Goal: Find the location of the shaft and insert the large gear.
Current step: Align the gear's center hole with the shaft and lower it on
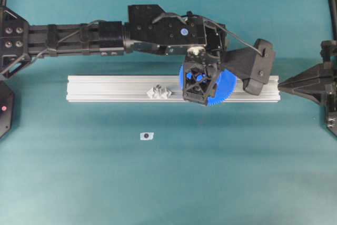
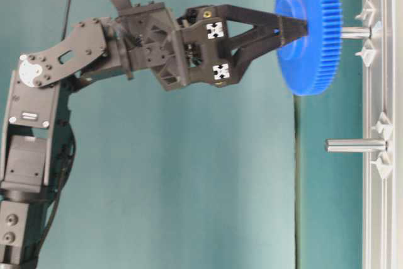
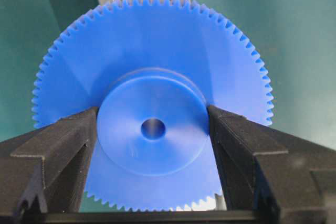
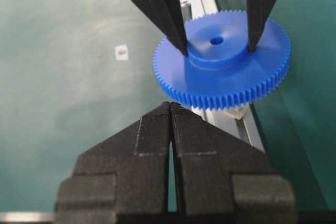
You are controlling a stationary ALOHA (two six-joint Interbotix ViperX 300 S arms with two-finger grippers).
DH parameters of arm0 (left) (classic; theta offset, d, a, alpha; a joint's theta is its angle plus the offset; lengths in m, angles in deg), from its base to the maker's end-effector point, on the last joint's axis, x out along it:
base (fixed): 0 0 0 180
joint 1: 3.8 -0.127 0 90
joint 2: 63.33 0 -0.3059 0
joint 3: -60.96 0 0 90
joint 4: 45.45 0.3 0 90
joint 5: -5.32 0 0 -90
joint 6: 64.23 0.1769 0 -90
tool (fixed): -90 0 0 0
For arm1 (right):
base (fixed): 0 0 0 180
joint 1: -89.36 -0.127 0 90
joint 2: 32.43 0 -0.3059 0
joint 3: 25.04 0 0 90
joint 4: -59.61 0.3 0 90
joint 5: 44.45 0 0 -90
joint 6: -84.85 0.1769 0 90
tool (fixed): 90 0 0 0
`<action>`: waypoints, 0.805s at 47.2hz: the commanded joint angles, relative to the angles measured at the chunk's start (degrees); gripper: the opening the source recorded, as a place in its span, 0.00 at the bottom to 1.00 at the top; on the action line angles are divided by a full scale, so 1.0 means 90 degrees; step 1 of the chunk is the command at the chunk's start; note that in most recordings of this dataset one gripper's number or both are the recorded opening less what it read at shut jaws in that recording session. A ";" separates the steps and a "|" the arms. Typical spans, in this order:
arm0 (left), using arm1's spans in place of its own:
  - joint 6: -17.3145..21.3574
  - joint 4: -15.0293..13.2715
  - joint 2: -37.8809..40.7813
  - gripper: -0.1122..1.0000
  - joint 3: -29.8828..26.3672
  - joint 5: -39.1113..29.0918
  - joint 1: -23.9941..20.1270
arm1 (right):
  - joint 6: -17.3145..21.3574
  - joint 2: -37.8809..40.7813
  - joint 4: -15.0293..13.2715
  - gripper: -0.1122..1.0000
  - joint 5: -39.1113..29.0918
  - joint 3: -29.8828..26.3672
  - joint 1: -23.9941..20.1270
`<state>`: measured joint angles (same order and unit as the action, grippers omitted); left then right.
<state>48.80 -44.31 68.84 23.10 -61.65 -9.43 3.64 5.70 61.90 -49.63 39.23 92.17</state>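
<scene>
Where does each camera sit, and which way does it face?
Overhead: looks straight down on the rail and both arms.
Table-level: faces sideways at the left gripper holding the large gear by a pin.
Left wrist: looks along its jaws at the gear hub.
Right wrist: looks past the right gripper, shut.
All four views show the gear.

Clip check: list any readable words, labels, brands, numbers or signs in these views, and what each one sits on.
No legible words, brands or numbers in any view.
Two black-and-white square pattern stickers on the left pincer holding the bright blue toothed plastic gear: patterns, not text.
Small white tag with a dark dot on the teal table mat: too small to read.
</scene>
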 commanded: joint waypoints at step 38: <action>0.0059 0.0020 -0.0039 0.74 -0.0186 0.0059 -0.0430 | 0.0068 0.0010 -0.0010 0.08 0.0020 -0.0059 0.0059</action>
<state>49.15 -44.40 69.72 22.93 -61.47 -11.80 3.73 5.52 61.90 -49.72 39.23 92.53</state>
